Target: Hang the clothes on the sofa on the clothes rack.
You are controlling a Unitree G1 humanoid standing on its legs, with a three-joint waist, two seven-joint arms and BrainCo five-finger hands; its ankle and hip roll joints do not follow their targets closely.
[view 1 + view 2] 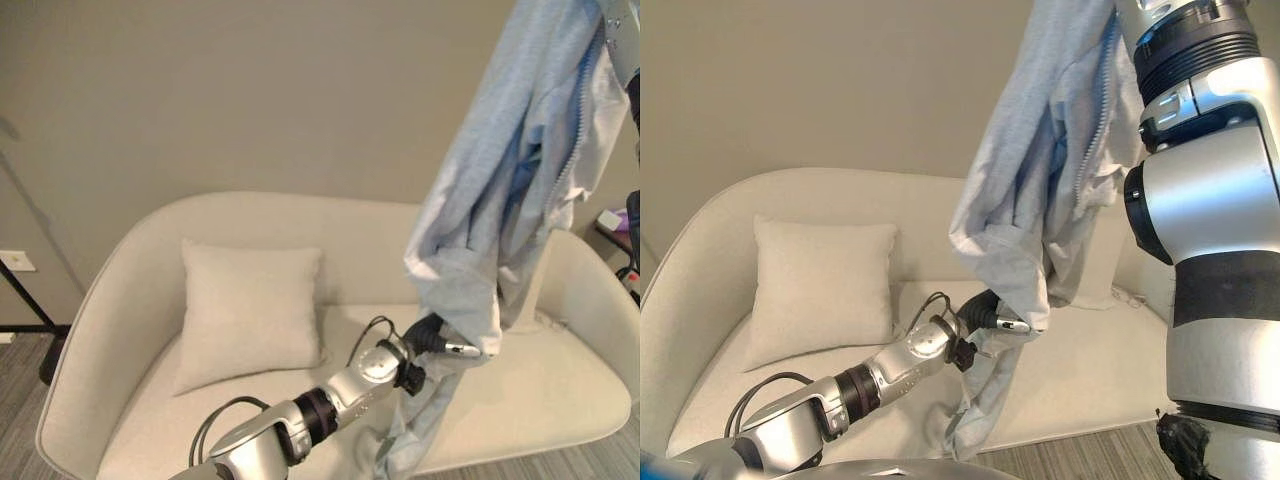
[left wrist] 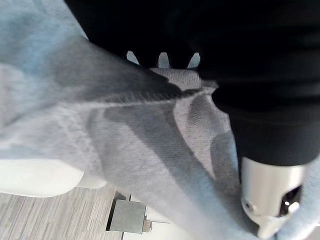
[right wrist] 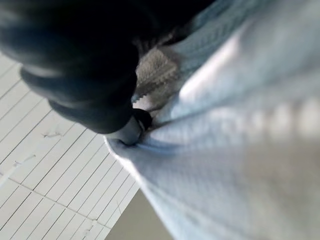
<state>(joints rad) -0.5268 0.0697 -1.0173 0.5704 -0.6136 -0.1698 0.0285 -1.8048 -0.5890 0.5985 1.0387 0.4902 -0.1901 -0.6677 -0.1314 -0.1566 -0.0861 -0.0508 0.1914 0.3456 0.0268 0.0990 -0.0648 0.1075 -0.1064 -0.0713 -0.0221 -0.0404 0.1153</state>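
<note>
Op: Left wrist view first: my left hand [image 2: 272,215] has silver fingers pushed into the folds of the pale blue zip jacket [image 2: 150,160], with the cloth bunched round them, but they are still spread wide, only starting to close on the fabric.

Desk: And from the head camera?

Op: Lower centre of the left eye view, that left hand [image 1: 440,345] sits at the jacket's [image 1: 520,180] lower fold, dark cover visible, fingertips buried under the hem. The garment hangs from the upper right corner of the frame down past the front edge of the cream sofa [image 1: 560,390].

Desk: Right side?

Op: In the right wrist view my right hand [image 3: 125,132] shows a dark-tipped finger pressed into the cloth; I cannot tell whether the fingers are curled.

Desk: Anything else?

Op: A cream cushion [image 1: 250,310] leans on the sofa's back, left of centre, well apart from the jacket.
</note>
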